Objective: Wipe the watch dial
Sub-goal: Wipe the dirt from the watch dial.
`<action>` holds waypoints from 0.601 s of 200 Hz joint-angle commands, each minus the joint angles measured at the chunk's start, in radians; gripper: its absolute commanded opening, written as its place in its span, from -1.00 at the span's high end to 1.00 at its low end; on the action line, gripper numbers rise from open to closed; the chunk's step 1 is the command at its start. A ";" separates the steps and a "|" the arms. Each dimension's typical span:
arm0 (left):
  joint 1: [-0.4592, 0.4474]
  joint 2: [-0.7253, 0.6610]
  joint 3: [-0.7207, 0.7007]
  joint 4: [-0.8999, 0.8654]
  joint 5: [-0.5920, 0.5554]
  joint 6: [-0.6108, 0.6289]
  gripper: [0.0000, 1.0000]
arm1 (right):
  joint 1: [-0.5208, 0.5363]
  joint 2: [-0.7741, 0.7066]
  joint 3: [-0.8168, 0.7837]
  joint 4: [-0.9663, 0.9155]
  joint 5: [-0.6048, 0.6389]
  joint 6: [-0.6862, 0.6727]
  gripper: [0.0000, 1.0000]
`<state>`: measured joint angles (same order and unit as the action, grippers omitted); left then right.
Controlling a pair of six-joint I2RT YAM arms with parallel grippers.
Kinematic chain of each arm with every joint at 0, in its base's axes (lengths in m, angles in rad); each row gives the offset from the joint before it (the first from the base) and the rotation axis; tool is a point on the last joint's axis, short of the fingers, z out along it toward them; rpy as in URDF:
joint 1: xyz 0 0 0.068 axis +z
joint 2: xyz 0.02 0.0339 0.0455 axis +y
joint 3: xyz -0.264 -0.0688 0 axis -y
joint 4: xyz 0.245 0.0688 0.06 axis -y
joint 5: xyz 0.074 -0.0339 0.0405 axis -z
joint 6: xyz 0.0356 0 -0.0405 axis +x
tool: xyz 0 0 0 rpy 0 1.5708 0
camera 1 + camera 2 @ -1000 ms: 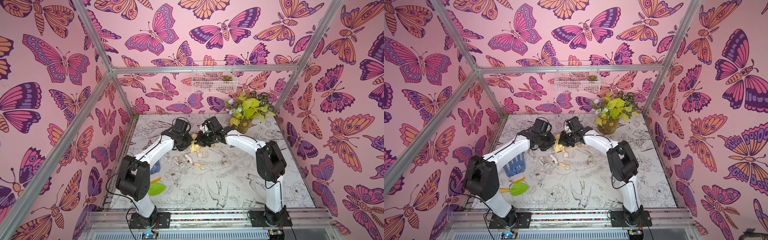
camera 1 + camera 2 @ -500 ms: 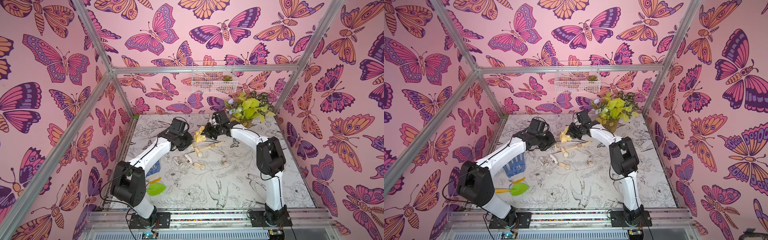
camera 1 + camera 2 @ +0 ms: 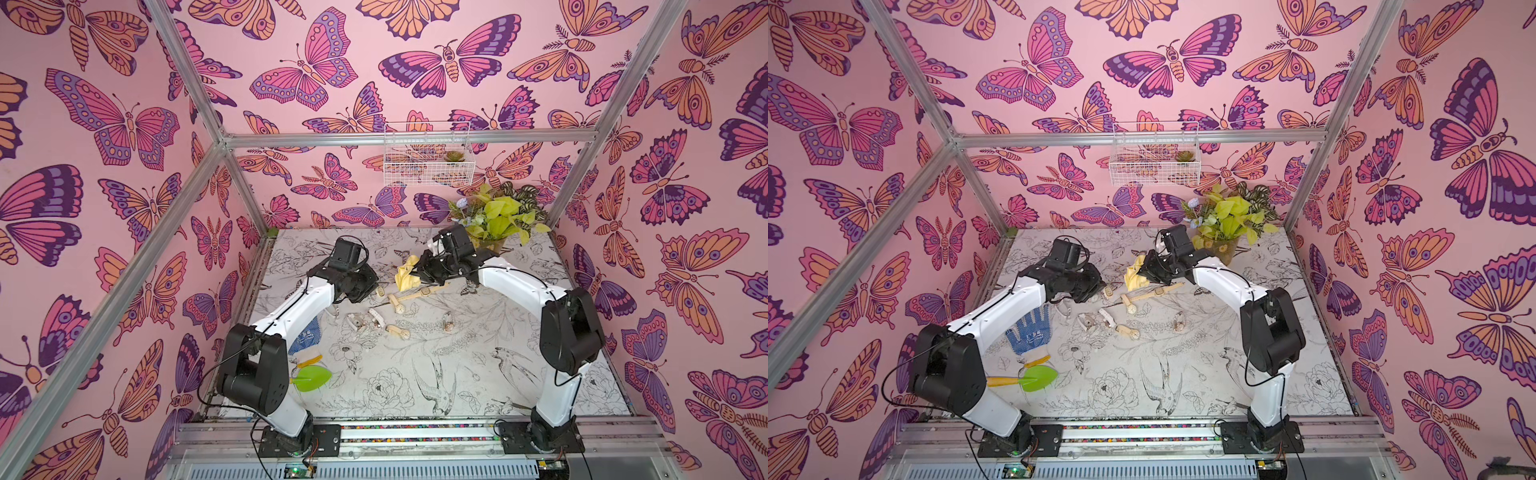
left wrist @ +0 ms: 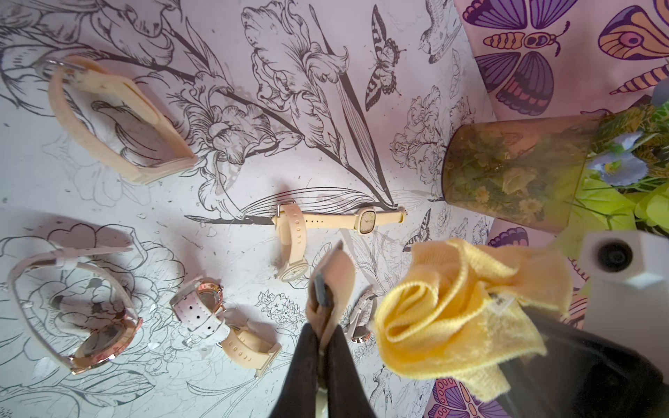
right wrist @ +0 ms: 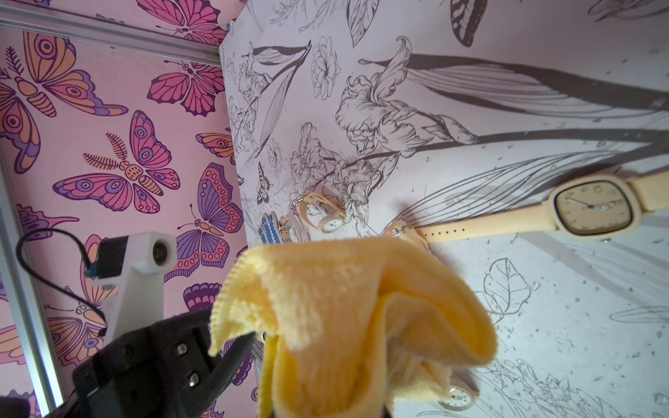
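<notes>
My left end effector (image 4: pixel 322 336) is clamped on a watch (image 4: pixel 331 278) by its strap, over the bench (image 3: pixel 457 374). Beside it, the right end effector (image 3: pixel 420 270) pinches a cloth (image 5: pixel 354 307). Other watches (image 4: pixel 367 221) lie scattered on the flower-printed bench, and pink butterfly walls (image 3: pixel 124 166) enclose it.

A blue-dotted glove (image 3: pixel 1029 331) lies flat near the table's (image 3: pixel 1183 374) left edge. Just beside its cuff, toward the front edge, lies a green trowel (image 3: pixel 1036 378) with a yellow handle. A leafy plant (image 3: pixel 1231 218) in a brown see-through pot (image 4: pixel 514 173) stands in the far right corner. On the back rail hangs a wire basket (image 3: pixel 1154 174) with a small succulent (image 3: pixel 1183 156) inside.
</notes>
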<state>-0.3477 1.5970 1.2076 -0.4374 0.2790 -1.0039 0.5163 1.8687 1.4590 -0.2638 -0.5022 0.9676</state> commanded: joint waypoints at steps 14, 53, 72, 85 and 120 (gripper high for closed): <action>0.015 -0.023 -0.037 0.035 0.041 0.005 1.00 | 0.052 -0.029 -0.069 0.169 -0.026 0.067 1.00; 0.018 -0.016 -0.039 0.044 0.058 0.008 1.00 | 0.110 -0.003 -0.072 0.264 -0.020 0.115 1.00; 0.018 -0.015 -0.039 0.048 0.065 0.005 1.00 | 0.133 0.017 -0.058 0.276 -0.016 0.123 1.00; 0.017 -0.016 -0.037 0.051 0.068 0.005 1.00 | 0.150 0.034 -0.048 0.281 -0.014 0.125 1.00; 0.026 -0.027 -0.036 0.066 0.075 -0.010 1.00 | 0.197 0.092 -0.026 0.296 -0.003 0.140 1.00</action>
<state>-0.3321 1.5967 1.1805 -0.4133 0.3206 -1.0042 0.6762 1.9110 1.3914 0.0010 -0.5087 1.0828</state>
